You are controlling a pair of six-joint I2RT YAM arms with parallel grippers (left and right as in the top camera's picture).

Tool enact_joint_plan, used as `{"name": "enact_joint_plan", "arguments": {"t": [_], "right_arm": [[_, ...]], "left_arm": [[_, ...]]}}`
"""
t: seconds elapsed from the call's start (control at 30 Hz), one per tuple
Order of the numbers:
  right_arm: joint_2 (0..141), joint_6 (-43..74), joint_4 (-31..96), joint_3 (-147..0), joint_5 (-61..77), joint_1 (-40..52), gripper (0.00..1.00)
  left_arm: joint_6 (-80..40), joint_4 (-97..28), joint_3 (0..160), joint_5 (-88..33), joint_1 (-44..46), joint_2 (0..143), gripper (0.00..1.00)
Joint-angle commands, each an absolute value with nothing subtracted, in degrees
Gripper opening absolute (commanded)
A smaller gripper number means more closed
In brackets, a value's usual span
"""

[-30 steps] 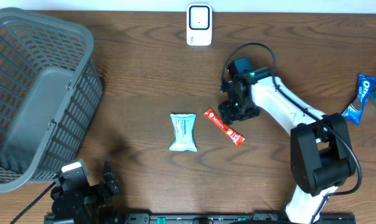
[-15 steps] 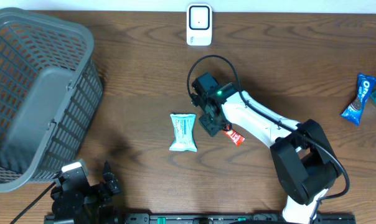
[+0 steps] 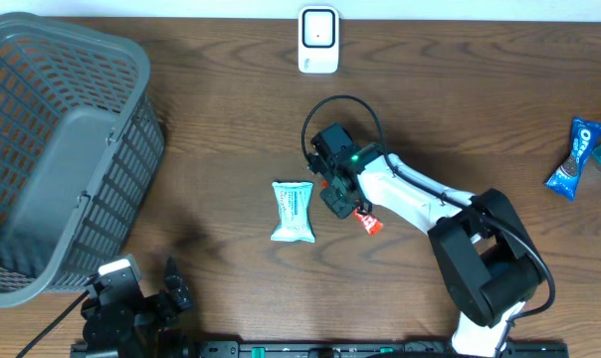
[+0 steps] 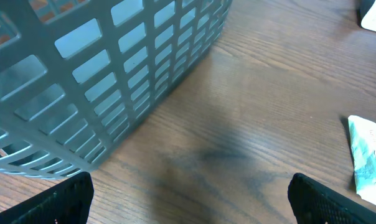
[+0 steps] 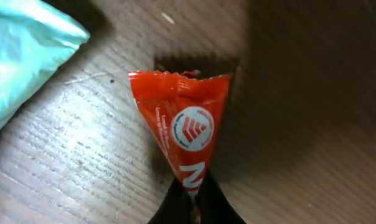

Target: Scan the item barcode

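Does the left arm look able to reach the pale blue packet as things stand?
Probably yes. Only bare table lies between the open left gripper and the pale blue packet; the basket stands off to the side. The right gripper, shut on the red sachet close by, may crowd it.

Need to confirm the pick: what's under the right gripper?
The red foil snack stick, its middle pinched in the shut right gripper, brown wooden table beneath. Overhead, the gripper hides most of it.

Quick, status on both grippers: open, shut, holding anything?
The left gripper is open, with nothing between its fingers.
The right gripper is shut on the red packet, pinching it near the middle.
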State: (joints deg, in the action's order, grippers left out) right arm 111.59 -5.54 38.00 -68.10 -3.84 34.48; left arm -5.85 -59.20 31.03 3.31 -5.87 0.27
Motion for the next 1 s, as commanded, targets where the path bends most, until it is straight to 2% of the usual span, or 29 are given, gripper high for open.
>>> {"name": "enact_joint_plan", "arguments": {"t": [0.0, 0.13, 0.33, 0.37, 0.47, 0.57, 0.7, 0.77, 0.97], "right_arm": [[119.0, -4.7, 38.3, -60.5, -3.9, 33.3, 0.01], [117.8, -3.3, 44.4, -64.1, 1.8, 33.1, 0.01], [115.7, -9.2, 63.7, -81.7, 38.4, 29.9, 0.01], [115.7, -11.6, 68.8, -86.4, 50.4, 28.1, 0.01], [115.7, -17.3, 73.4, -88.6, 67.5, 24.6, 0.01], [115.8, -22.0, 76.4, -88.1, 78.3, 21.6, 0.01], [115.8, -21.6, 80.0, -87.6, 89.5, 19.7, 0.01], [115.8, -12.6, 80.7, -87.7, 89.5, 19.6, 0.01], [115.8, 1.1, 84.1, -87.7, 89.5, 19.6, 0.01]], "left_arm": [[-6.1, -59.2, 30.9, 3.4, -5.7, 0.2, 1.0], [-6.1, -59.2, 30.9, 3.4, -5.7, 0.2, 1.0], [-6.1, -59.2, 30.9, 3.4, -5.7, 0.2, 1.0], [-6.1, -59.2, 30.9, 3.4, -5.7, 0.2, 1.0], [-6.1, -59.2, 30.9, 3.4, -5.7, 0.2, 1.0], [-6.1, -59.2, 30.9, 3.4, -5.7, 0.2, 1.0], [-6.1, -59.2, 30.9, 3.4, -5.7, 0.2, 1.0], [-6.1, -59.2, 30.9, 3.4, -5.7, 0.2, 1.0], [-6.1, -59.2, 30.9, 3.4, -5.7, 0.2, 1.0]]}}
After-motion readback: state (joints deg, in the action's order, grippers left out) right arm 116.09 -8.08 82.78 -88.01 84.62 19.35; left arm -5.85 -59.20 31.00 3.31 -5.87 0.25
